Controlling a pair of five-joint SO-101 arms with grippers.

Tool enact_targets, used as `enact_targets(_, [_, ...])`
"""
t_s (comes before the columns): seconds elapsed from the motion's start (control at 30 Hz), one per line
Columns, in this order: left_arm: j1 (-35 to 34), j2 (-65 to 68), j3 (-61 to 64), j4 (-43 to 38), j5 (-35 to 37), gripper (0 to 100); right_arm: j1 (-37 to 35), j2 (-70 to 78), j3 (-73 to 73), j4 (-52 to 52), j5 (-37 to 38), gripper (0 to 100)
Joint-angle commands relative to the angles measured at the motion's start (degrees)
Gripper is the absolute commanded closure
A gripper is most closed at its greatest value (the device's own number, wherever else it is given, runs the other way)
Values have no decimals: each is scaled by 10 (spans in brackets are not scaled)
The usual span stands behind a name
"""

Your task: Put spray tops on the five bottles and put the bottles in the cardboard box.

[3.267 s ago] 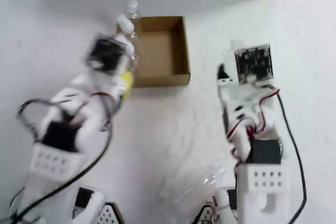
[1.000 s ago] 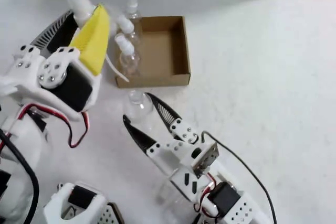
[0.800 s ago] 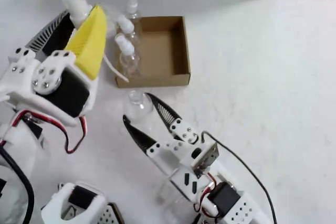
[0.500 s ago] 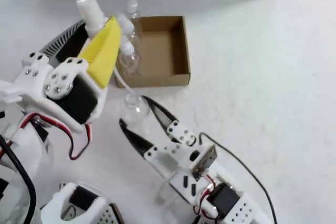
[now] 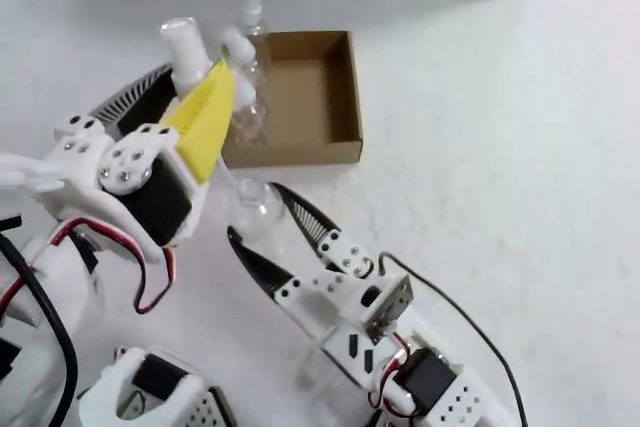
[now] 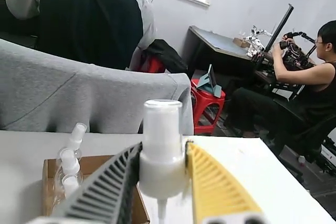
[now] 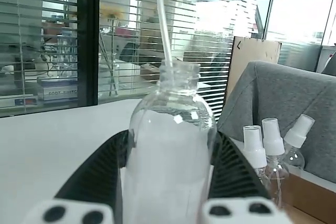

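High view: at upper left, the left gripper (image 5: pixel 195 72) clamps a spray top (image 5: pixel 182 45), its dip tube (image 5: pixel 226 169) slanting to the open neck of the clear bottle (image 5: pixel 254 199), which the right gripper (image 5: pixel 256 217) grips upright at lower centre for capping. Three capped bottles (image 5: pixel 248 117) line the cardboard box (image 5: pixel 312 97) at its left side.

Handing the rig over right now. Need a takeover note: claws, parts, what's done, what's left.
Left claw: shut on a spray top, held above the open bottle.
Right claw: shut on the open bottle, which is upright just in front of the cardboard box.
The top's dip tube runs down to the bottle's neck; the top is not yet seated.
Done: three capped bottles stand in the box at one end.
Left: seat this top, box this bottle, then cap and box the fifth.
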Motion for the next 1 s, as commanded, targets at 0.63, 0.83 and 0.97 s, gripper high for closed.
enact_targets(0.63, [10,-268,475,-266,-3,978,0,-7,5,22,2,982])
enact_targets(0.83, [10,-364,586,-301,-4,978,0,-7,5,22,2,982])
enact_targets(0.97, [10,-395,615,-300,-3,978,-1,-7,5,22,2,982])
